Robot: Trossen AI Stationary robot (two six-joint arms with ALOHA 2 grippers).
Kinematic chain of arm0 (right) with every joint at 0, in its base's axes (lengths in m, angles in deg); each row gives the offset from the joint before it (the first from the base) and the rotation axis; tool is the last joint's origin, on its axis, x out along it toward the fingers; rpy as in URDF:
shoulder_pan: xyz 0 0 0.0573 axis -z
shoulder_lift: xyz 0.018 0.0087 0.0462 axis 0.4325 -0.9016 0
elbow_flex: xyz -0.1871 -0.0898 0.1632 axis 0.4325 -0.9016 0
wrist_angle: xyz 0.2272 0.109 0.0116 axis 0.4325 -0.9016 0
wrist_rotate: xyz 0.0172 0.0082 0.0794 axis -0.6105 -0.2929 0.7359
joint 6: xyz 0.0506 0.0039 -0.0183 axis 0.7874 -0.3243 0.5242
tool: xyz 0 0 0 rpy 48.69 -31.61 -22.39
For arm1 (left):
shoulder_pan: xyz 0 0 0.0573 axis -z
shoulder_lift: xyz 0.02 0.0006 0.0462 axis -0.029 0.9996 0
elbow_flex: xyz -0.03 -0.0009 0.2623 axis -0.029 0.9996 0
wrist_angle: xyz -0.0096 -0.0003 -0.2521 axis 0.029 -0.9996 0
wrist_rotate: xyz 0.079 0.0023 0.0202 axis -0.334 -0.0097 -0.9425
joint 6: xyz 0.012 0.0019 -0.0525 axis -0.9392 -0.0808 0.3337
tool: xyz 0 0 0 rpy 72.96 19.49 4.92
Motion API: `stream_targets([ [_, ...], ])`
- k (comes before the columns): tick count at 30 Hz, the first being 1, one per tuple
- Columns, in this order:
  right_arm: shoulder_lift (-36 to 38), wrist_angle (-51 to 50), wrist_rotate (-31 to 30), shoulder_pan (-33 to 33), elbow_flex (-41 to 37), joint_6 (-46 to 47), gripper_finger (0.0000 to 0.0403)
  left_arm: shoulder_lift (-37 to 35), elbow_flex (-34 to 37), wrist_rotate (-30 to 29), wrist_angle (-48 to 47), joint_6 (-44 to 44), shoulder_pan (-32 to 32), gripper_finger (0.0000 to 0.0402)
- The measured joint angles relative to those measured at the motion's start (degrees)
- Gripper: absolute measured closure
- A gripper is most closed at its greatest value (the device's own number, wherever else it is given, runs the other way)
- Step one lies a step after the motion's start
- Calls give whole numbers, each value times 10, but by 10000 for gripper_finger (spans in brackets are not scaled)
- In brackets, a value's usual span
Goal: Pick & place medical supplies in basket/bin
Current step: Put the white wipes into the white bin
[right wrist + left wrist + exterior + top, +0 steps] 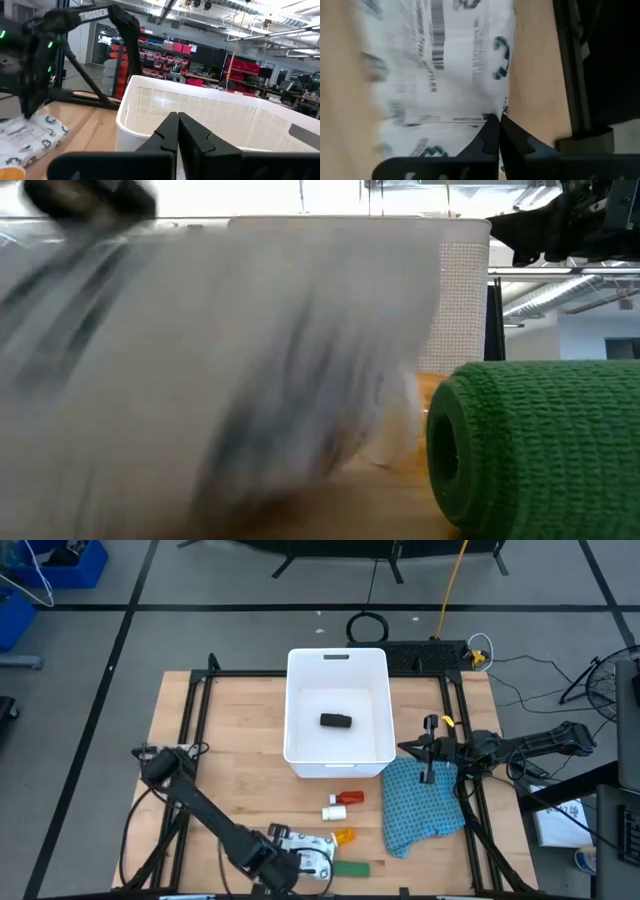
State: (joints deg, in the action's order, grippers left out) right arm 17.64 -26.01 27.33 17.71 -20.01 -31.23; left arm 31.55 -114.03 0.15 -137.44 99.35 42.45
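The white-green flat packet (318, 843) is near the table's near edge and fills the left wrist view (445, 75) and the low view (200, 360), blurred. My left gripper (312, 860) (499, 121) is shut on it. Close by on the wood lie the green bar (351, 867), seen as a green roll (540, 445) in the low view, the orange piece (344, 836), the small white bottle (334, 811) and the small red bottle (350, 798). The black block (335, 721) lies inside the white bin (300, 670). My right gripper (428, 758) (177, 120) is shut, beside the bin's right wall (215, 120), holding nothing. My left gripper pinches the packet at one edge (490, 114) between its two fingers, coming in low from the table's left. The rest of the packet spreads out ahead of the fingertips. It is lifted clear of the wood.
A blue-teal patterned cloth (425, 805) lies right of the bottles, under my right gripper. Black frame rails (195, 740) run along both sides of the table. Cables (480, 650) lie beyond the far edge. Bare wood (230, 770) lies left of the bin.
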Motion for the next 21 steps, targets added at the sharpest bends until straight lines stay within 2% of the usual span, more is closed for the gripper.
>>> stream_targets([
  [7,0,-6,1,0,0,16,403,-118,-2,-111,-16,-60,10,401],
  [14,0,-10,2,0,0,15,403,-233,6,-301,-44,-120,44,401],
  [18,0,-10,2,0,0,15,403,-314,65,-365,-40,-135,55,401],
  [21,0,-11,2,0,0,14,403,-396,153,-371,27,-146,56,401],
])
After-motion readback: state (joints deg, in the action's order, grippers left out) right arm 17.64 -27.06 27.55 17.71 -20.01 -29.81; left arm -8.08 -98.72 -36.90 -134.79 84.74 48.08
